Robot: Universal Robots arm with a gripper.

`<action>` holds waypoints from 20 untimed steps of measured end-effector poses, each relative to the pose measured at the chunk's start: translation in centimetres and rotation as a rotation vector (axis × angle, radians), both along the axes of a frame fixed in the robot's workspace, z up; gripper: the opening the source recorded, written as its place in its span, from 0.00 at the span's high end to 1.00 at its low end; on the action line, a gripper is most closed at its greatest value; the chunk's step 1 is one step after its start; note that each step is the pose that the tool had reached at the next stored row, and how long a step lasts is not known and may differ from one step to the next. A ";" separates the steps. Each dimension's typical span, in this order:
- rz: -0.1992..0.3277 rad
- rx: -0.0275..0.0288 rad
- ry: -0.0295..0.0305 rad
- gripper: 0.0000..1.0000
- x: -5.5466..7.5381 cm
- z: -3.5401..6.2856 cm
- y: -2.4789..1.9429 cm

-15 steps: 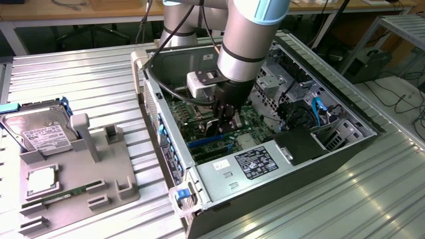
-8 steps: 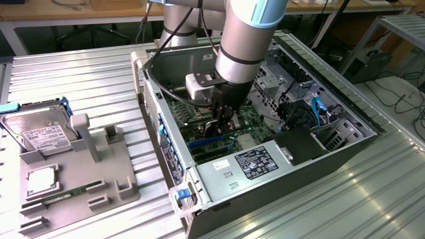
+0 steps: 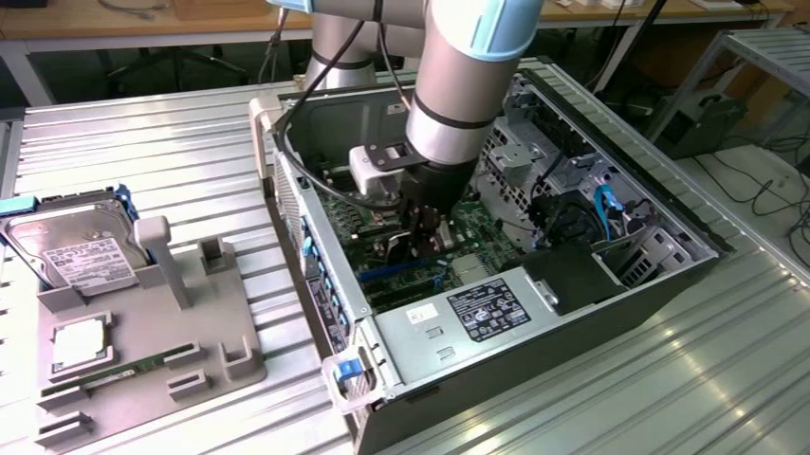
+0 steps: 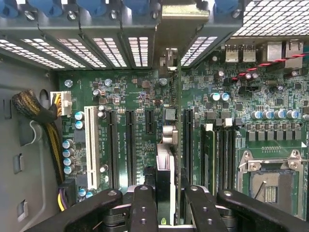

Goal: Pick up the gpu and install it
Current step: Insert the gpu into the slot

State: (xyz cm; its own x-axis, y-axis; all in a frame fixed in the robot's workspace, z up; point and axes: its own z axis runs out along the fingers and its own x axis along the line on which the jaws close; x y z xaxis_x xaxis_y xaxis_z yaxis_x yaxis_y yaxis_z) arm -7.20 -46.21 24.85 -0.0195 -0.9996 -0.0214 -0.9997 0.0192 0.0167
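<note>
The gpu (image 4: 165, 166) appears edge-on in the wrist view, a thin dark card with a silver part, held between my two black fingers (image 4: 144, 208). My gripper (image 4: 171, 209) is shut on it. The card runs across the green motherboard (image 4: 227, 125) beside the long black slots (image 4: 129, 145). Its metal bracket end (image 4: 181, 19) reaches the rear slot openings of the case. In the exterior view my gripper (image 3: 424, 237) is deep inside the open computer case (image 3: 658, 223), with the gpu (image 3: 402, 250) low over the board. Whether the card sits in a slot I cannot tell.
A silver power supply (image 3: 487, 313) fills the case's near end, and drive cages with blue cables (image 3: 608, 213) sit on the exterior view's right. On that view's left, a grey fixture tray (image 3: 203, 332) holds a hard drive (image 3: 82, 256), a memory stick (image 3: 120, 372) and a processor (image 3: 79, 343).
</note>
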 end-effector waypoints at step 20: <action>0.004 0.0000 0.0000 0.72 -0.3 -0.38 0.20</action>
State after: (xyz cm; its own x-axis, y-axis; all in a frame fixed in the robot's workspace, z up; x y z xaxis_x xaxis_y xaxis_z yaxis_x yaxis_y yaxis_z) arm -7.51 -46.00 24.47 -0.0157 -0.9996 -0.0214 -0.9997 0.0153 0.0168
